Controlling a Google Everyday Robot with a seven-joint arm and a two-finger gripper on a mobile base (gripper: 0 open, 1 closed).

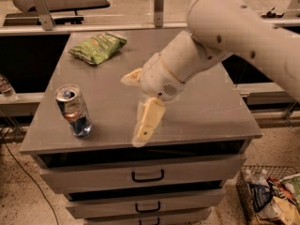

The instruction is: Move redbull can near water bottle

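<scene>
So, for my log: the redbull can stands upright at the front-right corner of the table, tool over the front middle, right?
Not quite: the camera view shows the redbull can upright at the front-left corner of the table. The tool is over the front middle.

No legible text on the redbull can [75, 110] or green bag [97, 47]; gripper [132, 109], jaws apart, over the table [206, 111] front

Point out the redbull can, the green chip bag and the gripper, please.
redbull can [73, 112]: camera view, on the red mark mid-body.
green chip bag [97, 46]: camera view, on the bag's middle.
gripper [146, 122]: camera view, on its cream lower part, right of the can.
</scene>
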